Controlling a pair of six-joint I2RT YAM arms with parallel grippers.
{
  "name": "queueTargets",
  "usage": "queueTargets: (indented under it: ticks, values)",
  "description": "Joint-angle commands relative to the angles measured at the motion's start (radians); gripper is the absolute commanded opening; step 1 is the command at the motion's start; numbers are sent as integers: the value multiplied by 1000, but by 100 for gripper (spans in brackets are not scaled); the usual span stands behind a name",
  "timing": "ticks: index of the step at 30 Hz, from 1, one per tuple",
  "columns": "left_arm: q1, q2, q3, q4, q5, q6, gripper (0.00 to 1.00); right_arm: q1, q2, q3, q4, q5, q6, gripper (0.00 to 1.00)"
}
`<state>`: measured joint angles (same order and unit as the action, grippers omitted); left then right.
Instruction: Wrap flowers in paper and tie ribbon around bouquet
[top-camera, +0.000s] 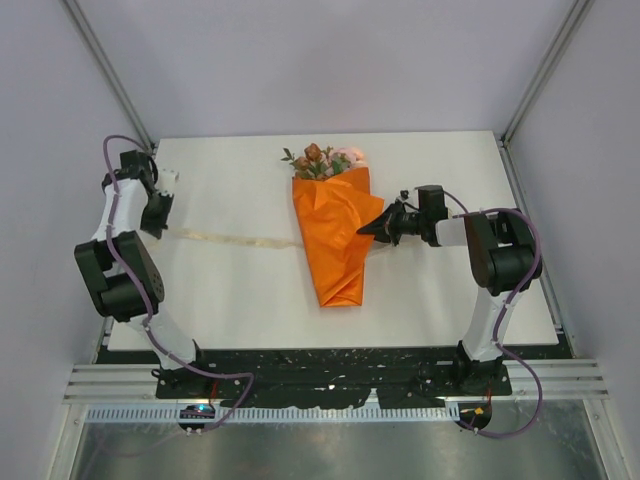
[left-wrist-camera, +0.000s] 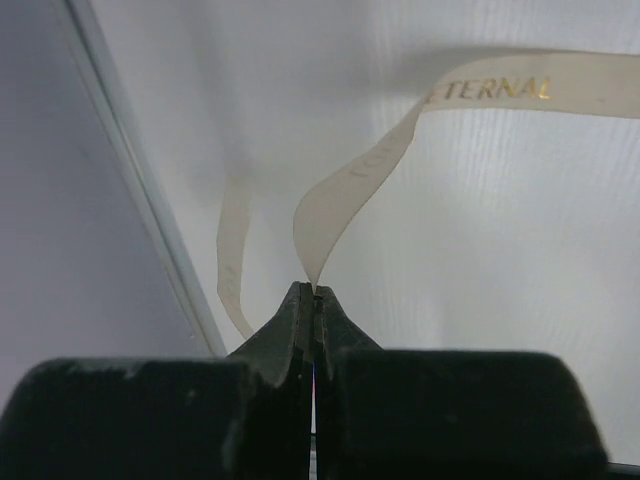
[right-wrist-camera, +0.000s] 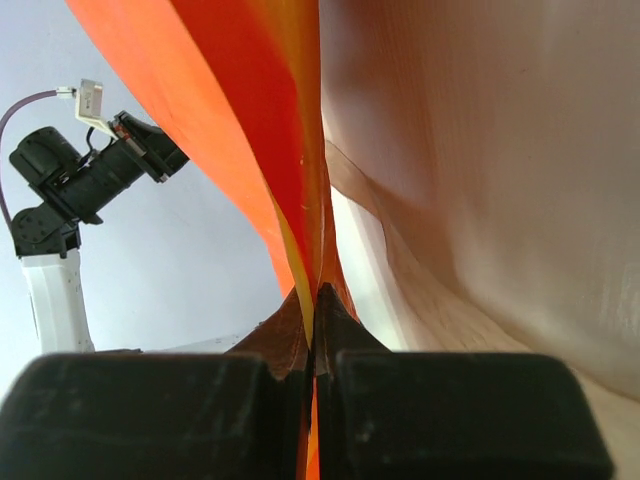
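On white worktop (top-camera: 240, 300), flowers (top-camera: 325, 160) wrapped in orange paper (right-wrist-camera: 250, 120): bouquet (top-camera: 338, 240) formed. Left gripper (left-wrist-camera: 313, 292) clamped on ribbon (left-wrist-camera: 350, 190) end; right gripper (right-wrist-camera: 318, 290) clamped on paper edge. Tying not yet done.

A white rectangular tabletop (top-camera: 230, 290) fills the middle of the top view, boxed in by plain pale grey walls: a back wall (top-camera: 320, 60) beyond its far edge, and a left wall (top-camera: 40, 130) and a right wall (top-camera: 600, 150) along its sides. A slim metal post (top-camera: 105, 70) stands at the far left corner and a second post (top-camera: 545, 70) at the far right. Along the near edge lies a black strip (top-camera: 330, 365), then a ribbed aluminium rail (top-camera: 110, 383), a white slotted strip (top-camera: 330, 413) and a dull brushed-metal sheet (top-camera: 330, 455), all under soft, even light that leaves only faint shadows on the tabletop.
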<state>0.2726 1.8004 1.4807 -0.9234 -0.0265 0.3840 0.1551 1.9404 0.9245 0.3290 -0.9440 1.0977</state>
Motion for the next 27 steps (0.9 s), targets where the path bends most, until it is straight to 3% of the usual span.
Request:
queueTargets:
  ticks: [1, 10, 19, 22, 27]
  values:
    - [-10, -120, -17, 32, -130, 46, 0, 6, -46, 48, -18, 4, -64, 5]
    - [46, -210, 39, 127, -204, -25, 0, 23, -12, 48, -79, 25, -153, 5]
    - [120, -249, 161, 115, -132, -43, 0, 49, 3, 43, -85, 59, -196, 5]
    - [120, -283, 170, 103, -31, -49, 0, 81, 25, 56, -55, 70, -180, 5]
    - [51, -326, 239, 67, 270, -121, 0, 138, 58, 51, -28, 114, -191, 5]
